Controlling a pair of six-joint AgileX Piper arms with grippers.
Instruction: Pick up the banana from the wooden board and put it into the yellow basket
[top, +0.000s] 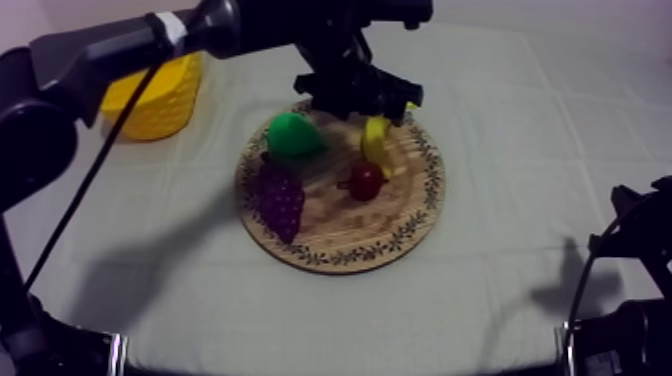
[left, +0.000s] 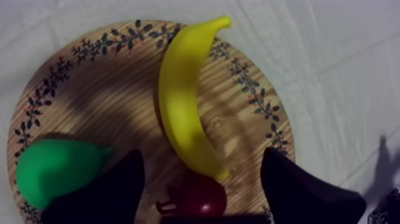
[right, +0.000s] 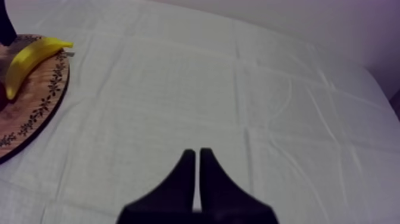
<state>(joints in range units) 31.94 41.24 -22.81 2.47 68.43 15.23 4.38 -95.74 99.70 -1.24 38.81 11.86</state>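
left jaws hung wide apart over the banana (left: 178, 101), lying on the wooden board (left: 101, 95), half hidden by the arm (top: 100, 50) from above; right jaws sat pressed together over the bench (right: 268, 89)

top: slanted overhead | left wrist: close over board (left: 107, 107) | right wrist: farther
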